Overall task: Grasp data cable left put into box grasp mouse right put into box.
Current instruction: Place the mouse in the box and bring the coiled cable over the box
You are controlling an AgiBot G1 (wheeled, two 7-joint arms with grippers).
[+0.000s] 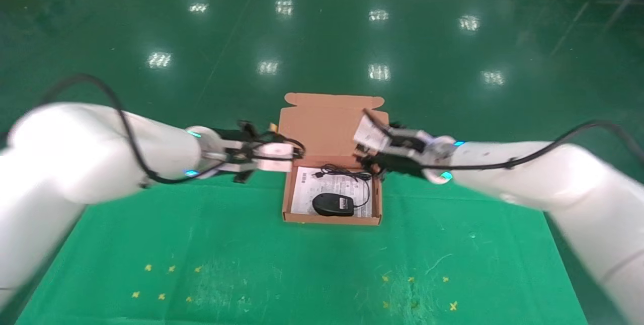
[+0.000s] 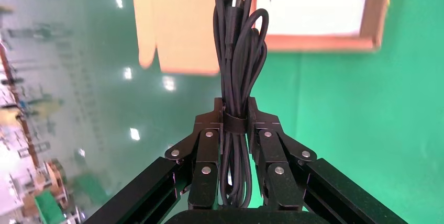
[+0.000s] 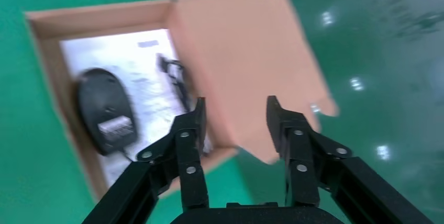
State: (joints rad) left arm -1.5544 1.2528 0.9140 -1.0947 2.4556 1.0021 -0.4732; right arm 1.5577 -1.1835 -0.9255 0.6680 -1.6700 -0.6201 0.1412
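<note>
The box [image 1: 288, 199] lies open at the table's far middle, its lid [image 1: 327, 124] standing up at the back. The mouse [image 1: 333, 205] lies inside it on a white sheet, its thin cord [image 1: 347, 173] coiled behind it. My left gripper [image 1: 297, 151] hovers at the box's left rear corner, shut on the data cable [image 2: 236, 51], a long black bundle sticking out between the fingers [image 2: 236, 111] toward the box [image 2: 324, 43]. My right gripper [image 1: 366, 163] is open and empty above the box's right rear corner. The right wrist view [image 3: 235, 111] shows the mouse [image 3: 104, 111] and the lid [image 3: 246, 51].
A green cloth [image 1: 226, 254] covers the table, with small yellow marks near the front. The table's far edge runs just behind the box; beyond it is glossy green floor [image 1: 322, 38]. A white printed sheet [image 1: 307, 189] lines the box's bottom.
</note>
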